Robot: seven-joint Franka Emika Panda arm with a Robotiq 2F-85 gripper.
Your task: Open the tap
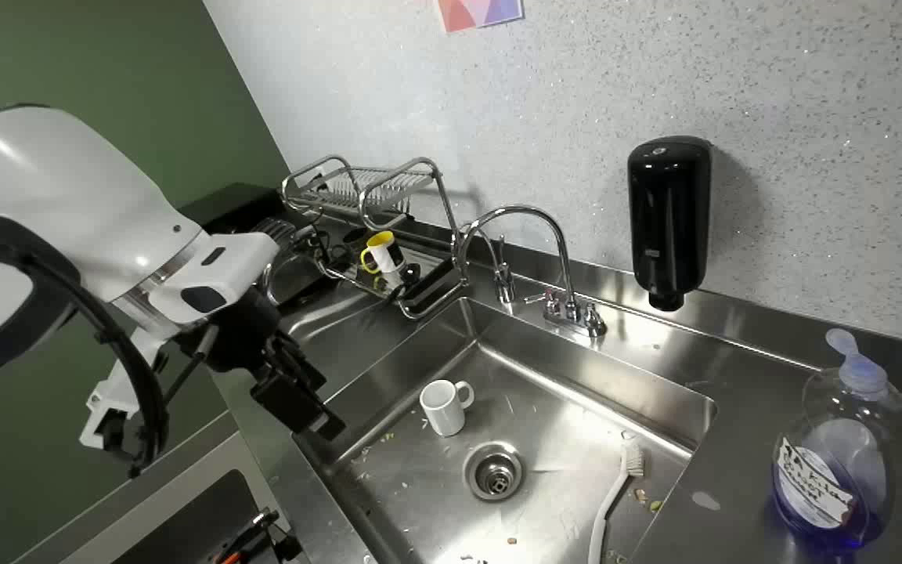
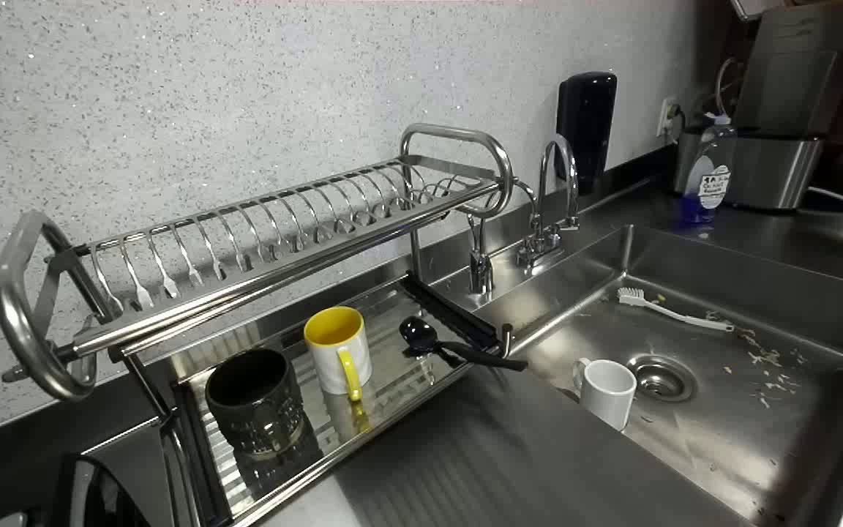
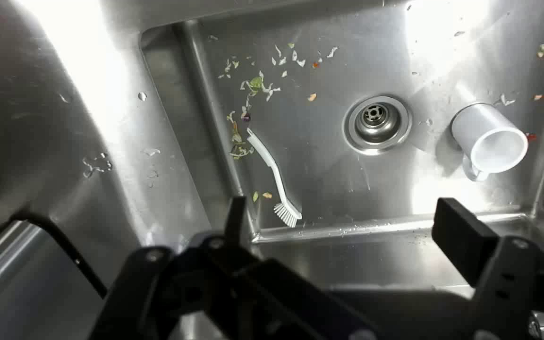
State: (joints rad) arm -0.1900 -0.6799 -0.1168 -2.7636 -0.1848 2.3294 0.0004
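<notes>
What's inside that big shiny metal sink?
Inside the rectangular stainless-steel sink are a white cylindrical mug, a white long-handled brush, a round silver metal drain and small colourful food scraps. The spot under the mug is covered, so I can't see it.

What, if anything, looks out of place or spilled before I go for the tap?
Food scraps are strewn across the sink floor instead of cleared away, with a white brush lying beside some of them. Wet-looking spots, perhaps splashes, mark the counter. The tap shows nothing visibly wrong.
</notes>
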